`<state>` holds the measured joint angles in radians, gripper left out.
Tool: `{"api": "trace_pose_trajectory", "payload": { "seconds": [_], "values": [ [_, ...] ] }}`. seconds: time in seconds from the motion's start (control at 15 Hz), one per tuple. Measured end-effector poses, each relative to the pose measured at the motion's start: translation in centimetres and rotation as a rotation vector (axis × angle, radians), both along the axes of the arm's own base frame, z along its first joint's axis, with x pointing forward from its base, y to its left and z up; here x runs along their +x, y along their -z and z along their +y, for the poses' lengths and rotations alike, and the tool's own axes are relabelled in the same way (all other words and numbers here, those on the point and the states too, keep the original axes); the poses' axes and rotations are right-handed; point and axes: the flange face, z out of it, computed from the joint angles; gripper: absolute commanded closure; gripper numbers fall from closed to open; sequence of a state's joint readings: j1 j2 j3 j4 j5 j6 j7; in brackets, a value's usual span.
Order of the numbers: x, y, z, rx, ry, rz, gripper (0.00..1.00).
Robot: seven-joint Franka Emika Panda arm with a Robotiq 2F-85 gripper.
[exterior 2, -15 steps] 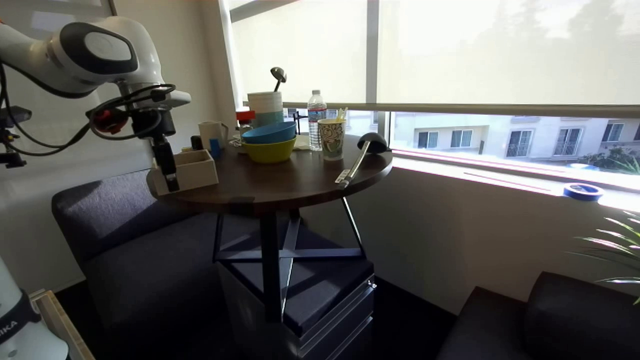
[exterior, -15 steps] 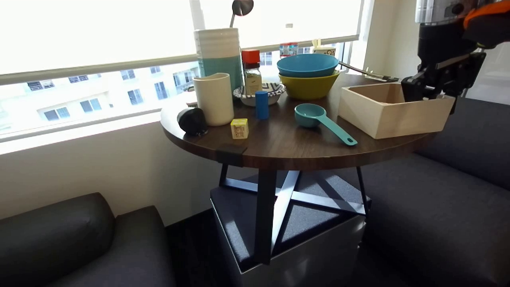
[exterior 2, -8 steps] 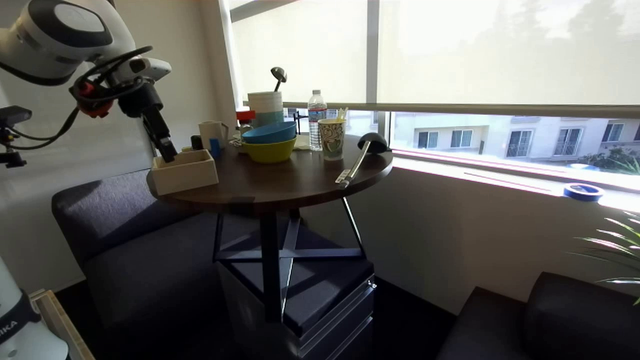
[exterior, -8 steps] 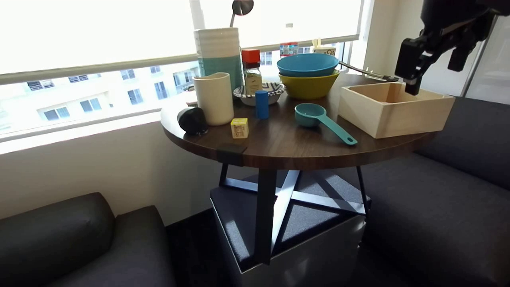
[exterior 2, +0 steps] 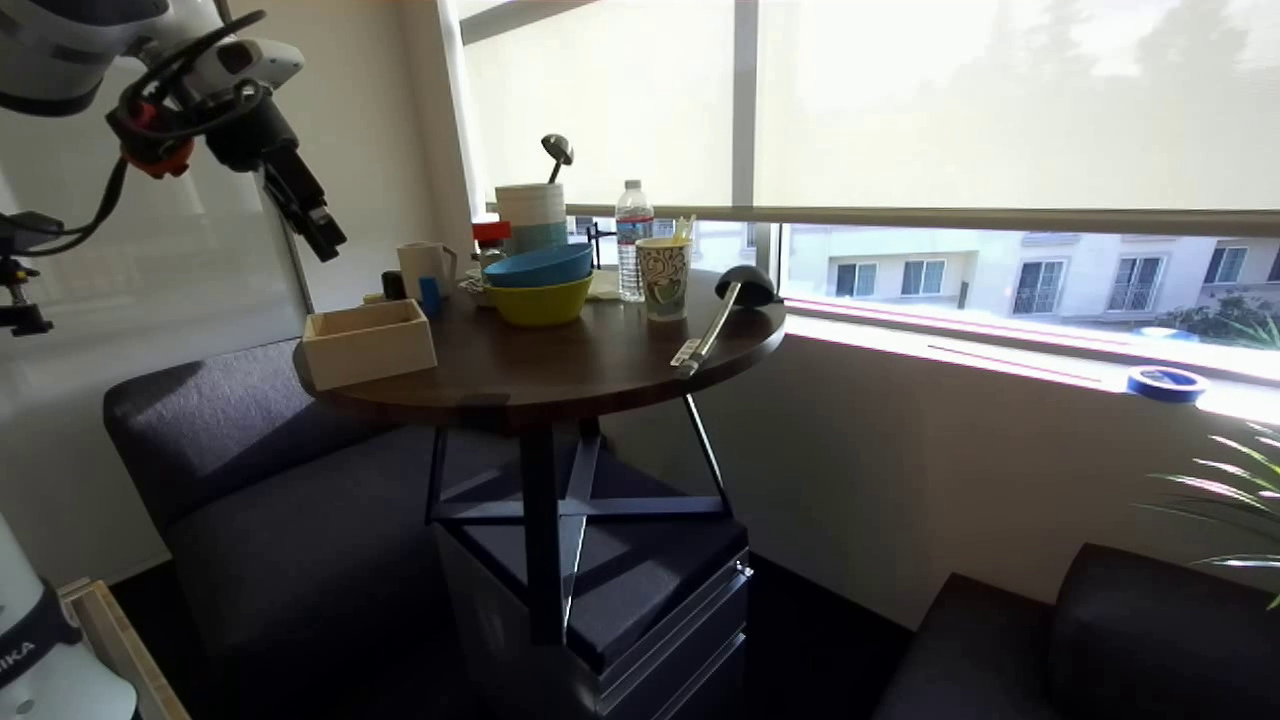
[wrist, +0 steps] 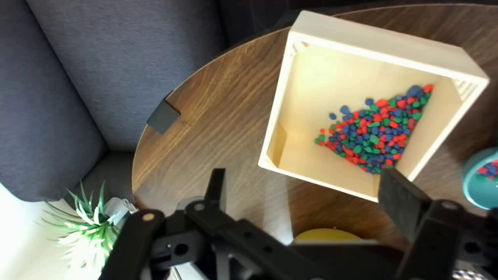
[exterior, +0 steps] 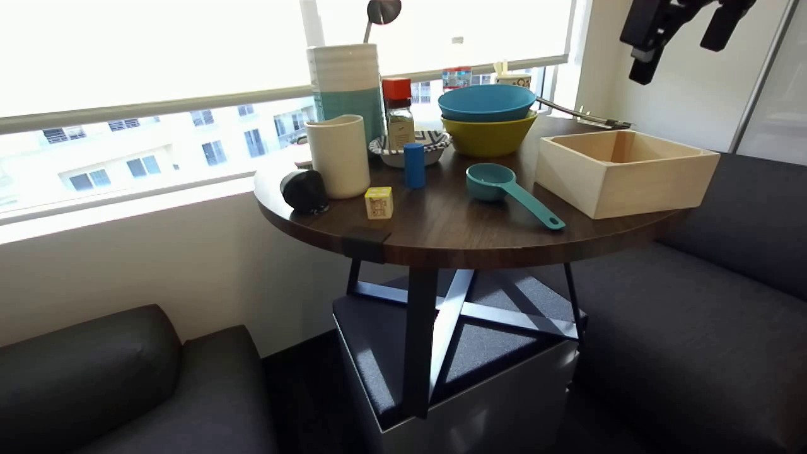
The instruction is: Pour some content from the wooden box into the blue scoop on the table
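The pale wooden box stands upright on the round dark table near its edge; it also shows in an exterior view. In the wrist view, red, green and blue pieces are heaped in one side of the box. The teal-blue scoop lies beside the box, handle toward the table edge. Its cup, partly cut off in the wrist view, holds some coloured pieces. My gripper is open and empty, above the box and apart from it; it also shows in an exterior view.
Blue and yellow stacked bowls, a cream mug, a blue cylinder, a small yellow cube and a black round object stand on the table. A paper cup, water bottle and ladle stand farther along.
A second ago my gripper was at the box wall with its fingers down over it. It has risen and drawn back from the box. The box and scoop stay in place.
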<state>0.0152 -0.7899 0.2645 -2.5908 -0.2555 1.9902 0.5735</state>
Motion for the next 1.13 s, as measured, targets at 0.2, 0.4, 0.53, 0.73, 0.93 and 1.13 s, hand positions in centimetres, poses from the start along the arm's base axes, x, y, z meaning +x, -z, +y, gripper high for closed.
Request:
{"api": "trace_pose_trajectory", "payload": {
  "seconds": [0.2, 0.4, 0.53, 0.73, 0.93, 1.13],
  "values": [
    [-0.1, -1.3, 1.3, 0.052, -0.056, -0.028, 0.0],
    [-0.1, -1.5, 2.5, 0.111, -0.114, -0.037, 0.0],
    [-0.1, -1.5, 3.2, 0.14, -0.145, -0.032, 0.0],
    [0.0, -1.2, 4.1, 0.177, -0.191, -0.025, 0.0],
    [0.3, -0.9, 4.7, 0.196, -0.22, -0.021, 0.0],
    [0.5, -0.7, 4.7, 0.197, -0.222, -0.018, 0.0]
  ]
}}
